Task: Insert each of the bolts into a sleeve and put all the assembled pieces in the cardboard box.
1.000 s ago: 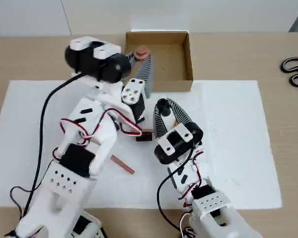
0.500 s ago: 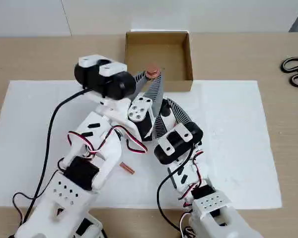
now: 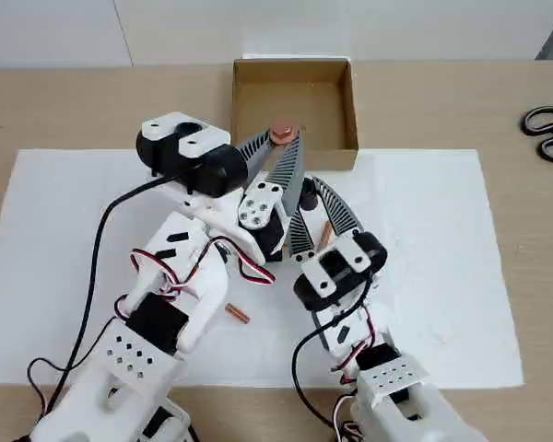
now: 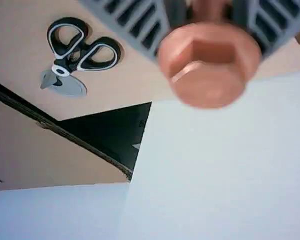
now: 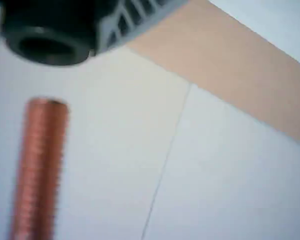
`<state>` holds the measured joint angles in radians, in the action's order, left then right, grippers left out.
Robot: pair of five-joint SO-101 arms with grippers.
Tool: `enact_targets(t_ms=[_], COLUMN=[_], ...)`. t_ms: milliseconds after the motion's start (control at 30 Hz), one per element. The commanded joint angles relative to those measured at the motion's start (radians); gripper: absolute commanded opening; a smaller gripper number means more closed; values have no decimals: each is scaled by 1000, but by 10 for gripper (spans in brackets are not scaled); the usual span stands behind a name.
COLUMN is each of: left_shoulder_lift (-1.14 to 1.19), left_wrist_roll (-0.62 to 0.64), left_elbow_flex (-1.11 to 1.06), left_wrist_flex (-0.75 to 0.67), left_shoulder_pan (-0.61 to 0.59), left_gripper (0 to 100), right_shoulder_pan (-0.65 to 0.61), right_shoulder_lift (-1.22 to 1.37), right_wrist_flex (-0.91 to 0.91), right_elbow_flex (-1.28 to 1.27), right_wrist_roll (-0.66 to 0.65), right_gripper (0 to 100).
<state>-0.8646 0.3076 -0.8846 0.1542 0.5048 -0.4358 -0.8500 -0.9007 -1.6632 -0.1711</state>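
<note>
My left gripper (image 3: 281,138) is shut on a copper bolt, its hex head (image 3: 281,134) up, just in front of the cardboard box (image 3: 348,101). The left wrist view has that hex head (image 4: 210,65) close up between the grey fingers (image 4: 135,20). Directly below it, my right gripper (image 3: 311,195) is shut on a black sleeve (image 3: 307,195); its round opening (image 5: 45,47) faces the right wrist camera. A threaded copper shaft (image 5: 40,165) ends just short of the sleeve and appears between the right fingers (image 3: 324,234). It is the shaft of the bolt in my left gripper.
A second copper bolt (image 3: 237,314) lies on the white paper (image 3: 442,276) beside the left arm's base. The box holds nothing. Scissors (image 3: 548,132) lie at the table's far right edge, also seen as scissors (image 4: 82,50) from the left wrist.
The left arm brought the bolt from over the box's left side to the front and to the right, to just above the right gripper's sleeve. The right gripper shifted slightly right.
</note>
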Motion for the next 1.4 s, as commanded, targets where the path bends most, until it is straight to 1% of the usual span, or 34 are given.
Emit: enact_targets(t_ms=[0, 400, 633, 933, 1100, 1367], left_shoulder_lift=[-32, -25, -25, -25, -25, -25], left_wrist_roll=[3, 5, 5, 3, 2, -91], left_elbow_flex=[10, 7, -50, -48, -48, -58], left_wrist_flex=[-31, -31, -32, -37, -103, -98], left_shoulder_pan=[5, 12, 28, 32, 32, 32], left_gripper=[6, 6, 6, 6, 6, 6], right_shoulder_pan=[2, -1, -1, -1, -1, -1], right_shoulder_lift=[-19, -19, -19, -19, -19, -19], right_wrist_flex=[-24, -24, -24, -24, -24, -24], right_elbow_flex=[-5, -5, -5, -5, -5, -5], right_wrist_roll=[44, 48, 48, 44, 44, 43], right_gripper=[4, 4, 4, 4, 4, 4])
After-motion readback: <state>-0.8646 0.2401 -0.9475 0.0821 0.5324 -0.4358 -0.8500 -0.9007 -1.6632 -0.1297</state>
